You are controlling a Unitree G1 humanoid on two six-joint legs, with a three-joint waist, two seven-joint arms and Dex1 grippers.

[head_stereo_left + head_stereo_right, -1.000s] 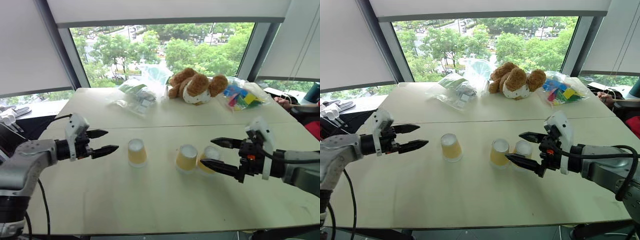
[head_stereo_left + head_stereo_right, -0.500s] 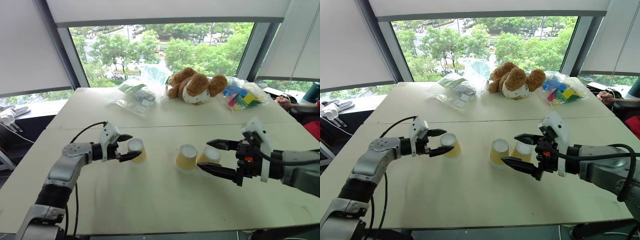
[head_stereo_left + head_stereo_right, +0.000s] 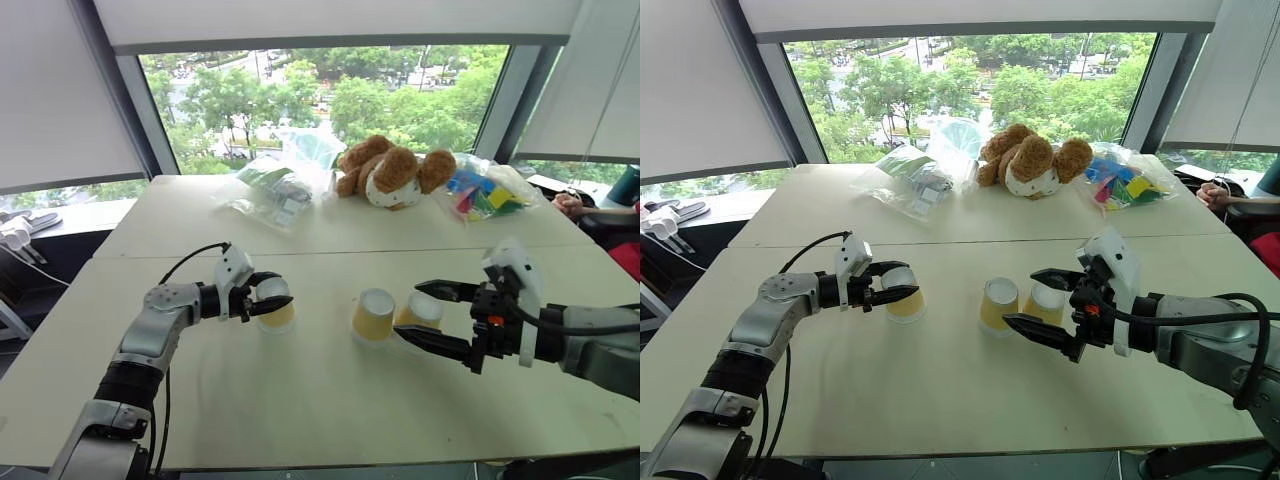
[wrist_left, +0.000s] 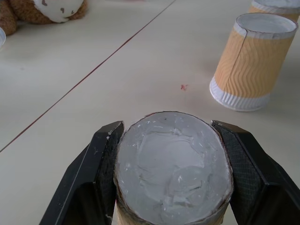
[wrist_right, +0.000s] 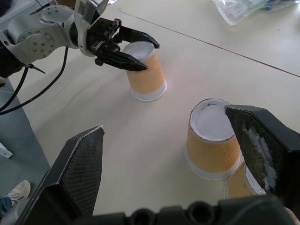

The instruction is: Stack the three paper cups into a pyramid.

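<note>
The left gripper (image 3: 883, 291) is clamped on the upside-down cup (image 3: 902, 294) sitting on the table (image 3: 940, 400) — fingers pinch it near its top. The other two cups (image 3: 998, 303) (image 3: 1045, 300) stand side by side off to its right, just in front of the right gripper (image 3: 1040, 301), which hangs wide open and empty. So the held cup has to go rightward and up — onto that pair.

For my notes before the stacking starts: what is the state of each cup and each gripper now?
Left cup: upside down on table, gripped.
Middle cup: upside down, free.
Right cup: upside down beside the middle cup, free.
Left gripper: shut on left cup.
Right gripper: open, holds nothing.
</note>
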